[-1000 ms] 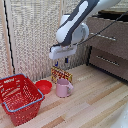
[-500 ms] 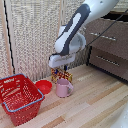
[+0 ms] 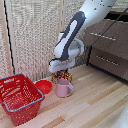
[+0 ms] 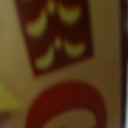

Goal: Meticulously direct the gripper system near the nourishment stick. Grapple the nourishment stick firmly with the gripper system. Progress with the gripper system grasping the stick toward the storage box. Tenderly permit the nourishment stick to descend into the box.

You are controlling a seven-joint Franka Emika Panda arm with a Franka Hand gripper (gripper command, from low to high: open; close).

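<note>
Now approaching: white boxy gripper (image 3: 62, 70), fingers open, hovers over yellow-orange, red-banded snack packet (image 3: 64, 76); next, descend and pinch it.

On the light wooden tabletop (image 3: 95, 102) you have a pink mug (image 3: 64, 88) standing upright near the middle, with a small red bowl (image 3: 44, 86) just beside it at about its nine o'clock. At your two to three o'clock stand the brown wooden drawers (image 3: 107, 47) with pale bar handles. A pale woven screen (image 3: 35, 37) backs everything. The wrist view is badly blurred; its red curve is print on the snack packet.
</note>
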